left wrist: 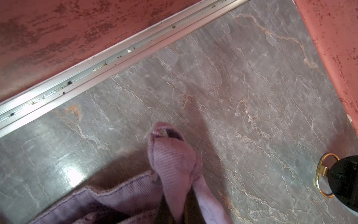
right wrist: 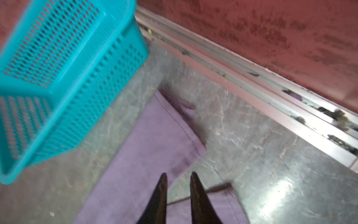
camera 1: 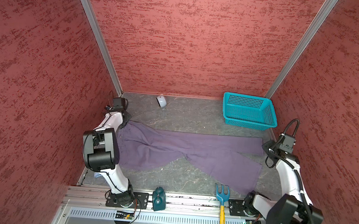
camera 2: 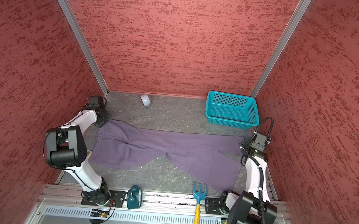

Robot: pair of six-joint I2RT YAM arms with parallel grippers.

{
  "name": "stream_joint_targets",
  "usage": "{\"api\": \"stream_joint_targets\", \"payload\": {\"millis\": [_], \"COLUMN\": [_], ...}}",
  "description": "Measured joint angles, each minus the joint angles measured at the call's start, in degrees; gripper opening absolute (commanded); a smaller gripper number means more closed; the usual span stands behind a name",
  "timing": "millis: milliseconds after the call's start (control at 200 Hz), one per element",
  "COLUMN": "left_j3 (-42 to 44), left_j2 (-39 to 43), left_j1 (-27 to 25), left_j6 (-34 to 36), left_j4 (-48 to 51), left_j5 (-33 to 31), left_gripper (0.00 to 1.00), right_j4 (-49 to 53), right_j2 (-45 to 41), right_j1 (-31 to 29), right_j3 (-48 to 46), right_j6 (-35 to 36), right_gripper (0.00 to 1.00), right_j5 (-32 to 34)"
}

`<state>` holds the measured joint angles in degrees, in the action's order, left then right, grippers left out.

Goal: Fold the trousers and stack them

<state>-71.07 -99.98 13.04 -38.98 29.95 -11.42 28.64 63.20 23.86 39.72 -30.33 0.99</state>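
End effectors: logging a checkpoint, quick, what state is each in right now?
Left end effector: shut on the trousers at the waistband corner.
Right end effector: open, holding nothing, over a trouser leg end.

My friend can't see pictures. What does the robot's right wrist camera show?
The right gripper, its dark jaws apart and empty, hangs over the hem of the purple trousers lying flat on a grey marbled table. A teal basket stands nearby, with a red wall behind.
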Motion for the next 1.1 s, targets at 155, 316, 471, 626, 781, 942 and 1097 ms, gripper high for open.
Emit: {"api": "stream_joint_targets", "payload": {"millis": [155, 316, 471, 626, 781, 942, 1097], "left_j3": [0.0, 0.0, 0.0, 0.0, 0.0, 0.0, 0.0], "left_j2": [0.0, 0.0, 0.0, 0.0, 0.0, 0.0, 0.0], "left_j1": [-1.1, -1.8, -2.3, -3.0, -3.4, -3.4, -3.4], "left_j6": [0.0, 0.0, 0.0, 0.1, 0.1, 0.1, 0.0], "left_j4": [0.0, 0.0, 0.0, 0.0, 0.0, 0.0, 0.0], "left_j5": [-0.4, -0.7, -0.7, -0.7, -0.7, -0.6, -0.7], "left_gripper": [0.01, 0.01, 0.02, 0.02, 0.02, 0.01, 0.00], "right_j4": [0.8, -1.5, -4.2, -7.1, -9.8, -11.1, -8.2], "right_j2": [5.9, 13.3, 19.4, 23.5, 26.8, 29.2, 25.9], "right_j1": [0.0, 0.0, 0.0, 0.0, 0.0, 0.0, 0.0], "right_j3": [-2.6, -2.6, 0.1, 3.5, 5.1, 6.5, 6.8], "right_j6": [0.9, 0.8, 0.5, -0.3, -0.6, -1.1, -1.0], "right_gripper": [0.48, 0.53, 0.53, 0.52, 0.28, 0.00, 0.00], "right_j5": [-2.0, -3.0, -3.4, -3.6, -3.7, -4.4, -3.8]}}
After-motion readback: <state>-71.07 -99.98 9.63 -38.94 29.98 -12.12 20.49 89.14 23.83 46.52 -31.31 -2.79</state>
